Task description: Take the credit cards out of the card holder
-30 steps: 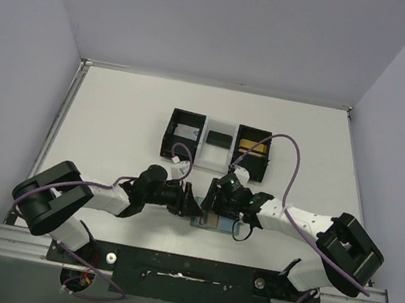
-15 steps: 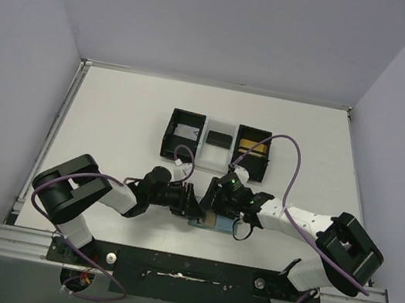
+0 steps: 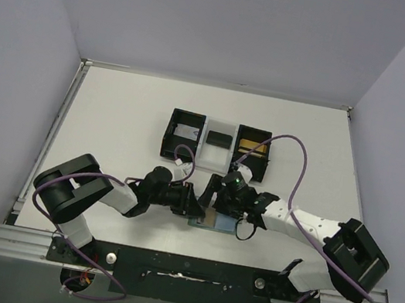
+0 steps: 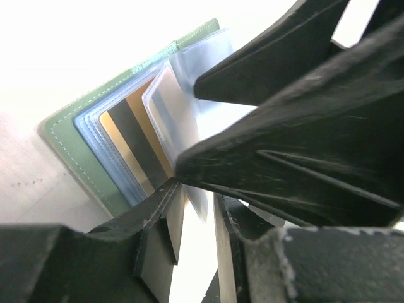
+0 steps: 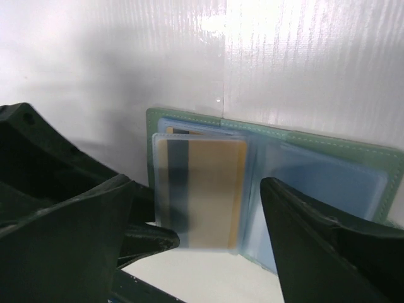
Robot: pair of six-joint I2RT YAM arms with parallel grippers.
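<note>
Since a second ago, the left arm's elbow has swung in toward the middle. The left gripper (image 4: 197,202) has squeezed narrower and the right gripper (image 5: 221,213) has spread wider.

The flat grey-green card holder (image 5: 315,180) with pale blue pockets lies open at the 6 o'clock edge of the white table (image 3: 114,120), under both grippers. The left gripper's fingers stand only a little apart, with the edge of a clear plastic sleeve (image 4: 170,107) in the gap. The right gripper is wide open over the holder and holds nothing. A gold card with a dark stripe (image 5: 208,189) shows inside the sleeve.

At 12 o'clock from the holder sits the black-and-clear three-part tray (image 3: 168,134).
</note>
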